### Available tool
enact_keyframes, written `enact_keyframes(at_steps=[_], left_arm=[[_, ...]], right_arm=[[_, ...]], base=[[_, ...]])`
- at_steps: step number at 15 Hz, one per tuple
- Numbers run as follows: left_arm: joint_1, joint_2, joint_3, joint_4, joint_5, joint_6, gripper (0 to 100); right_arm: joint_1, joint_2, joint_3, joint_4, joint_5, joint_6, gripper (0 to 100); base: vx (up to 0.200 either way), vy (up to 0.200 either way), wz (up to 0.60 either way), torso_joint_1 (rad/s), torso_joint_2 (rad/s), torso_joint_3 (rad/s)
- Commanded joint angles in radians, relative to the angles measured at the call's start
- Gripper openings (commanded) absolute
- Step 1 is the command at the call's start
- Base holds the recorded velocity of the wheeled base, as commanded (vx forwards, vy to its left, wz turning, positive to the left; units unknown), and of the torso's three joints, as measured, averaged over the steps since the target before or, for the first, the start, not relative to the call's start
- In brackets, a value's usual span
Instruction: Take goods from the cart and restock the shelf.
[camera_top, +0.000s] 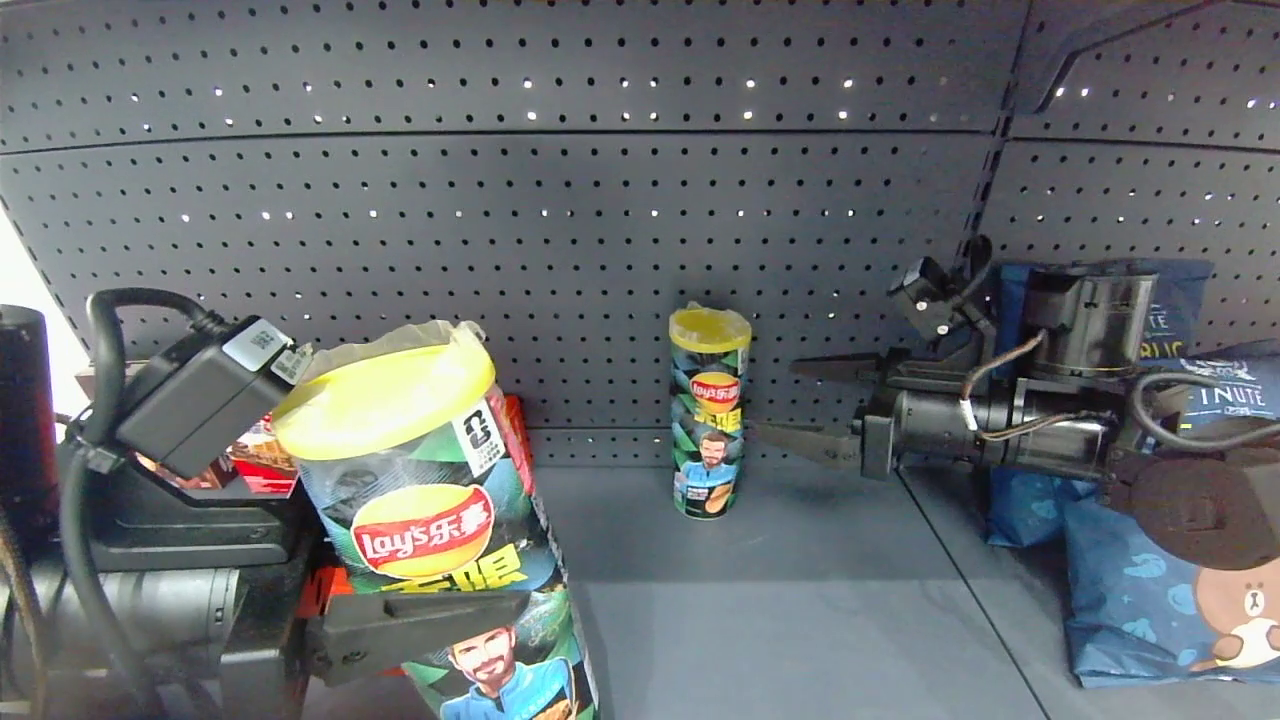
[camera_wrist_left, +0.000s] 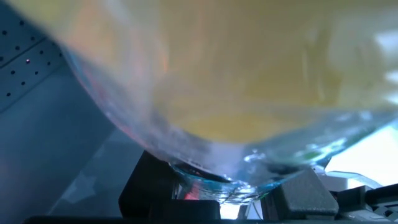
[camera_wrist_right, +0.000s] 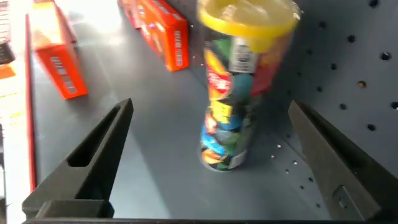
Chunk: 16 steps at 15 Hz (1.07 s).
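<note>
1. Closest to the lens, a chip can (camera_top: 420, 470) with a yellow lid (camera_top: 385, 395) leans at the left end of the shelf (camera_top: 800, 600). The left gripper (camera_top: 440, 605) is clamped on it, and one dark finger (camera_top: 420, 612) lies across the front of the label. The can's base falls below the frame, so it cannot be told whether it rests on the shelf.
2. Seen from the left wrist, the yellow lid and its clear plastic rim press right up against the camera.
3. At centre, a second can (camera_top: 710, 415) stands upright on the shelf, close to the pegboard (camera_top: 600, 200) at the back. It has the same yellow lid and green label.
4. The right gripper (camera_top: 780, 400) hangs level over the shelf, jaws wide apart, its tips just beside the second can and pointing at it without touching.
5. Seen from the right wrist, the second can (camera_wrist_right: 233, 93) stands in the gap between the two spread fingers (camera_wrist_right: 93, 162), just past their tips.
6. Red boxes (camera_wrist_right: 161, 31) line the shelf beyond the second can, toward the left end. More red packaging (camera_top: 265, 465) shows behind the left arm.
7. Blue bags (camera_top: 1150, 600) lie on the shelf at the right end, under and behind the right arm.
</note>
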Motion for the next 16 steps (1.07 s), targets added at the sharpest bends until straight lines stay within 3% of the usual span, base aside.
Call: enact_keyframes(at_steps=[1, 16], left_arm=[[0.0, 0.002, -0.006, 0.001, -0.001, -0.001, 0], [0.001, 0.01, -0.006, 0.004, 0.002, -0.002, 0]], right_arm=[[-0.018, 0.095, -0.033, -0.015, 0.007, 0.0, 100], [-0.017, 0.291, -0.128, -0.066, 0.069, 0.0, 100]], base=[[0.0, 0.0, 0.0, 0.0, 0.0, 0.0], [0.0, 0.0, 0.0, 0.0, 0.0, 0.0]])
